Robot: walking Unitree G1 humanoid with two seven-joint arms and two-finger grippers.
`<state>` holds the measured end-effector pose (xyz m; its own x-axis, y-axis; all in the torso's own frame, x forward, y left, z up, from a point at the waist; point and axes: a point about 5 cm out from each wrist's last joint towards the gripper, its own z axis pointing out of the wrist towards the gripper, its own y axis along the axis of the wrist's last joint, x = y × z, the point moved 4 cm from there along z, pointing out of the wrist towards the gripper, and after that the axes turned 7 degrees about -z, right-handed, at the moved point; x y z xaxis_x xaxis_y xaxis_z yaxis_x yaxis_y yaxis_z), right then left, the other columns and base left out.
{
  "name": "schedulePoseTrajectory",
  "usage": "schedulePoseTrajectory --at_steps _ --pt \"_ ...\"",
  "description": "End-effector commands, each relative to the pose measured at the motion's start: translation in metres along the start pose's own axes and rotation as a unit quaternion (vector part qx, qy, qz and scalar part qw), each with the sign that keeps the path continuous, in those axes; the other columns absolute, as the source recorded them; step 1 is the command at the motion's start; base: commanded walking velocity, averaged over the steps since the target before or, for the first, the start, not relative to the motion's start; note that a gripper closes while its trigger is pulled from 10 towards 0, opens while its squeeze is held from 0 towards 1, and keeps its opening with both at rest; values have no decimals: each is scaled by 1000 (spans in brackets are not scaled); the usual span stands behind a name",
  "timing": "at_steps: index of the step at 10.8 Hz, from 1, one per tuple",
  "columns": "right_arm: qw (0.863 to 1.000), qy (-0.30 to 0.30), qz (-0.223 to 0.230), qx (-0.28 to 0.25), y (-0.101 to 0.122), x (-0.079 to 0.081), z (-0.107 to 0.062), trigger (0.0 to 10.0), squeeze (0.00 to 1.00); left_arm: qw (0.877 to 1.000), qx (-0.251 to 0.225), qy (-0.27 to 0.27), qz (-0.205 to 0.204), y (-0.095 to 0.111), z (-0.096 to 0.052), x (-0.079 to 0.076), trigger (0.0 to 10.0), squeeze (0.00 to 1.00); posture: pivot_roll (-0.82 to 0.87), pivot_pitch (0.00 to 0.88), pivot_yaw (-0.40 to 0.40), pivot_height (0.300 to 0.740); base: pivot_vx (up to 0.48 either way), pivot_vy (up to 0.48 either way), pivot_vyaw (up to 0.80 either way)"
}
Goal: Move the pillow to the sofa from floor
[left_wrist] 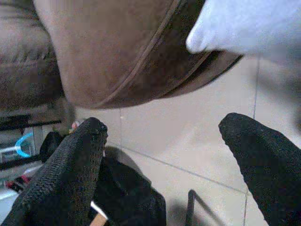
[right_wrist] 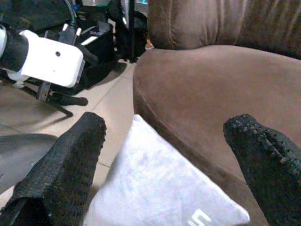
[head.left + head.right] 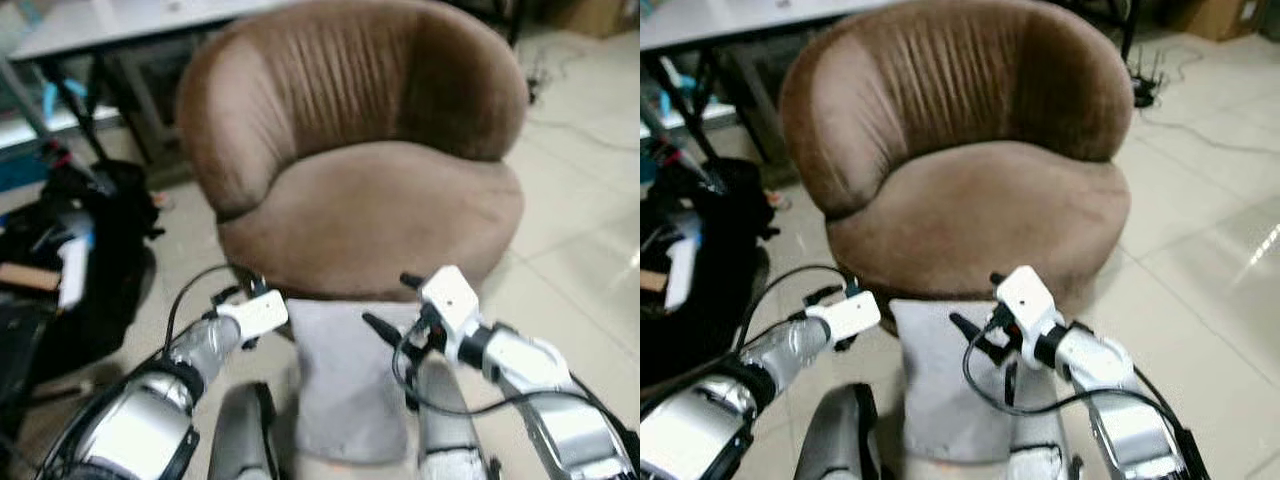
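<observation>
Pillow (image 3: 345, 375), pale grey and square, stood on the floor (image 3: 580, 250) leaning against the front base of the brown sofa (image 3: 370, 210), just below the seat's front edge. Both arms reached forward over it. The left gripper (image 1: 162, 160) hung beside the pillow's upper left corner with its fingers spread and nothing between them; the right gripper (image 2: 164, 165) hovered above the pillow's upper right part, fingers likewise released and wide apart, the cushion lying in the gap but not touched.

The likely trouble, as I judged it, was a one-sided pinch: soft fabric could fold or slip from the long fingers, and the pillow could drop back to the floor. Lifting too close to the seat's front edge could also snag a corner under the overhang.

A heap of black bags (image 3: 80, 270) lay on the floor near the sofa's left side, with a table (image 3: 110, 25) behind. Cables (image 3: 575, 125) trailed across the tiles to the right. None of it blocked the way up to the seat.
</observation>
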<state>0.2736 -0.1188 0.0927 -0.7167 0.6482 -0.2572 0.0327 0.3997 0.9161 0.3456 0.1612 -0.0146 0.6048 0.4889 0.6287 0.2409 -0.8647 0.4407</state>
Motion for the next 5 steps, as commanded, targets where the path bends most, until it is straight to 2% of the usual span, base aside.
schedulePoseTrajectory --at_steps 1,2,5 --pt "1000 12 -8 -5 6 5 0 10000 0 1000 -3 6 7 2 0 6 10000 0 -323 0 152 476 0 0 0" --pt "1000 15 -6 -10 8 6 -2 10000 0 1000 -3 9 11 3 0 8 10000 0 -327 0 152 461 0 0 0" --pt "999 30 -14 -10 13 13 -11 10000 0 1000 -5 17 12 2 -1 13 10000 0 -350 0 146 456 0 0 0"
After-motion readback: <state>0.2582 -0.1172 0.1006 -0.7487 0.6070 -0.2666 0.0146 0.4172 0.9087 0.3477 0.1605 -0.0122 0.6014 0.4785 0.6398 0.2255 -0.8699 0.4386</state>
